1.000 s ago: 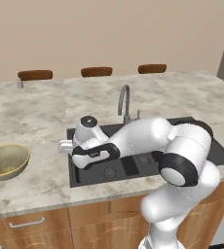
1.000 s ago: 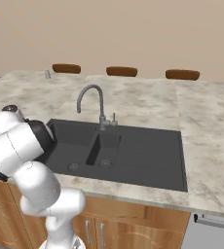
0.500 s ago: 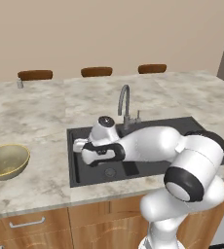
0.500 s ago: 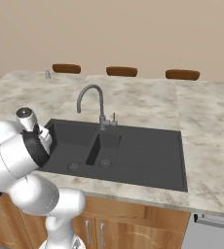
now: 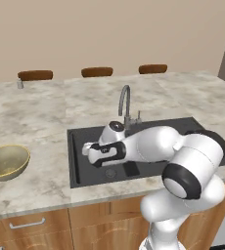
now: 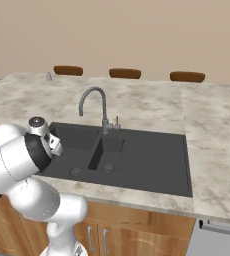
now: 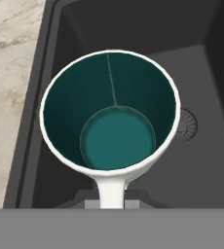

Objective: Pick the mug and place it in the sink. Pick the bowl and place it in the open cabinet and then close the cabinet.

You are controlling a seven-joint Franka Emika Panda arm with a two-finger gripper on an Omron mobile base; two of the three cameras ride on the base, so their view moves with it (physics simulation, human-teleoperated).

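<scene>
I have the mug (image 7: 110, 116) pinched by its handle in closed jaws, hanging at centre frame of the hand view over the sink (image 7: 201, 146), drain to its right. Letting go from this height, I reckon it could bounce or tip; the bowl (image 5: 6, 162) waits at far left.

We see a marble counter (image 5: 41, 114) with a black sink (image 5: 78, 168) let into it. The sink's floor and round drain (image 7: 186, 125) lie beyond our fingertips. A grey faucet (image 5: 125, 103) stands at the sink's back edge. On the counter, well off to the fingers' left, sits the olive bowl (image 5: 6, 161), and a small grey object (image 5: 20, 84) rests near the far edge.
</scene>
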